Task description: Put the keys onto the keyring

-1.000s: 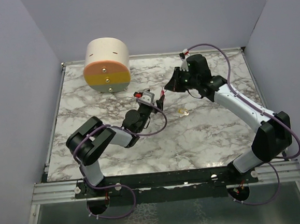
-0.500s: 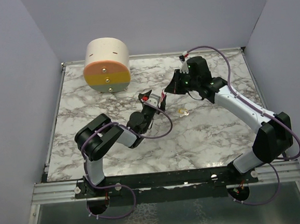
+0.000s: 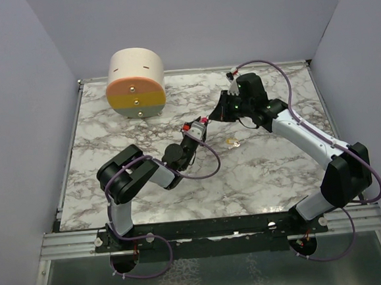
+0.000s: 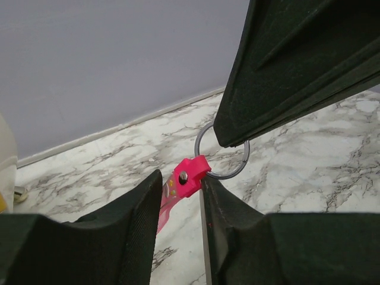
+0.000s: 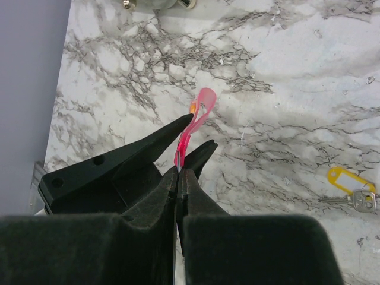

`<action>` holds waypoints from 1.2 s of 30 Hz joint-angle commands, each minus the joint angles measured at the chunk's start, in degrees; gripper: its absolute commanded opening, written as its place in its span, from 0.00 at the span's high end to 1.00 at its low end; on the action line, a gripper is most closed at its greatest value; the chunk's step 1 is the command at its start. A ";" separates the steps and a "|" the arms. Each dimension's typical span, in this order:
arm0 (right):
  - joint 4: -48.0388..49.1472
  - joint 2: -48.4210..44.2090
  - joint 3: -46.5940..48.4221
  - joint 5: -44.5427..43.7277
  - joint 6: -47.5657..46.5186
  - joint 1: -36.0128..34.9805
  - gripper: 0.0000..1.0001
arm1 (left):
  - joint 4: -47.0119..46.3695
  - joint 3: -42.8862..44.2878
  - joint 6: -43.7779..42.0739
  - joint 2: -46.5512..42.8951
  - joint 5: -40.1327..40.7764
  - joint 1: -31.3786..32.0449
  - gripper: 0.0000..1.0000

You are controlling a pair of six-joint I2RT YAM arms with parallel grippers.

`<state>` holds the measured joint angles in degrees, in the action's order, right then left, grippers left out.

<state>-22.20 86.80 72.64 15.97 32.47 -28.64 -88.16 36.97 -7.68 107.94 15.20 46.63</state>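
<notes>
The right fingers [image 4: 233, 138] are pinching shut on the metal ring of the pink keyring [image 4: 189, 176], up above the table [image 3: 266, 176]. The left fingers [image 4: 151, 199] are narrow and seem to be closing on its strap. The yellow key [image 5: 345, 177] is lying on the table nearby. If the arms are pulling apart, the ring could be slipping out and falling.

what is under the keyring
Bare marble table shows under the keyring; the keys lie off to one side. The left gripper is around its strap.
</notes>
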 commanded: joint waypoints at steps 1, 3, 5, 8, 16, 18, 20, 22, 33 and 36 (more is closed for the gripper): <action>-1.06 -1.07 0.65 1.35 -1.82 0.26 0.99 | -7.57 -0.20 -0.53 0.91 -2.90 0.30 0.68; -1.54 -1.02 0.57 1.30 -2.24 0.21 0.99 | -8.74 -0.87 -0.61 1.11 -3.55 0.30 0.69; -1.88 -1.07 0.63 1.26 -2.62 0.23 0.99 | -10.23 -1.62 -0.59 1.28 -4.25 0.30 0.72; -2.50 -1.29 0.66 0.82 -3.23 0.23 0.99 | -12.19 -2.77 -0.49 1.24 -6.26 0.30 0.82; -3.16 -2.20 0.01 0.33 -3.98 0.26 0.99 | -12.71 -4.73 0.11 0.27 -8.70 0.30 1.00; -3.04 -2.30 -0.30 0.66 -4.07 0.28 0.99 | -12.74 -5.06 0.07 0.08 -8.54 0.35 1.00; -3.02 -2.39 -0.59 1.09 -4.11 0.26 0.99 | -12.74 -5.14 0.15 -0.09 -8.39 0.31 1.00; -2.98 -2.51 -0.79 1.74 -4.30 0.25 0.99 | -12.74 -4.99 0.40 -0.10 -8.20 0.33 0.90; -3.66 -2.55 -1.48 2.93 -5.07 0.25 0.99 | -12.54 -2.67 1.36 0.41 -9.30 0.39 0.65; -3.71 -2.46 -1.70 3.10 -5.09 0.25 0.99 | -12.63 -2.05 1.51 0.73 -9.44 0.43 0.65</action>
<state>-25.74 85.82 71.70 17.39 28.18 -28.64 -88.23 33.30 -7.01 108.14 7.44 46.89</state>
